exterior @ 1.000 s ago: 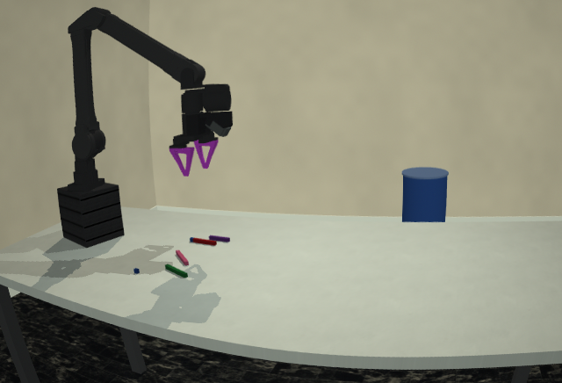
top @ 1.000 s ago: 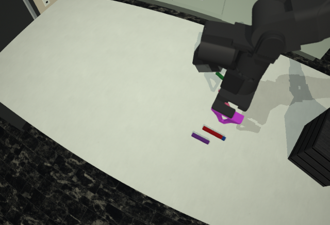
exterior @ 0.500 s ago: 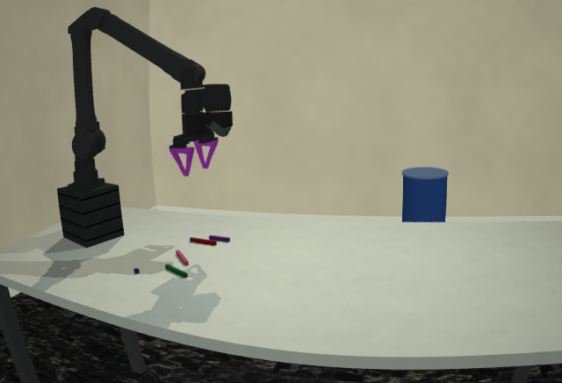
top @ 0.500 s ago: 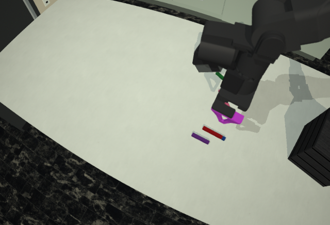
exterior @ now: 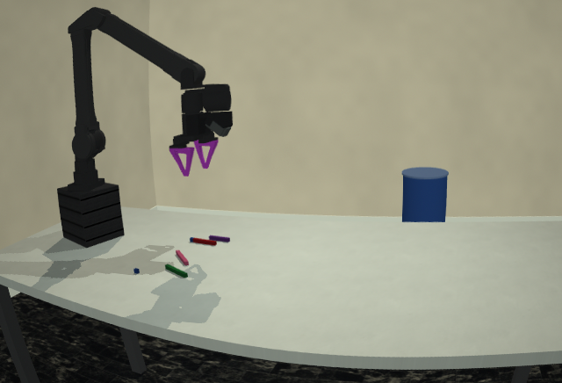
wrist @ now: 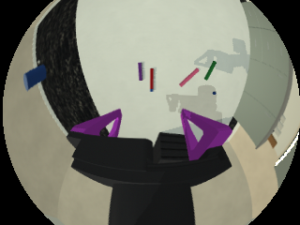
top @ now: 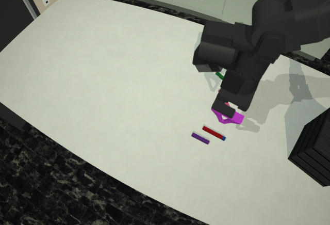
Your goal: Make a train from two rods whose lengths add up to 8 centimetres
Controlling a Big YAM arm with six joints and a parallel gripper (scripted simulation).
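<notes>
A red rod lies flat on the table. A short blue rod lies in line at its end, with no gap that I can see. A purple rod lies beside the red one, roughly parallel, a small gap apart. My gripper is open and empty, high above the table. In the top view it partly hides the pink rod.
A pink rod and a green rod lie apart from the red one. A second blue rod lies alone. The black arm base stands on the table.
</notes>
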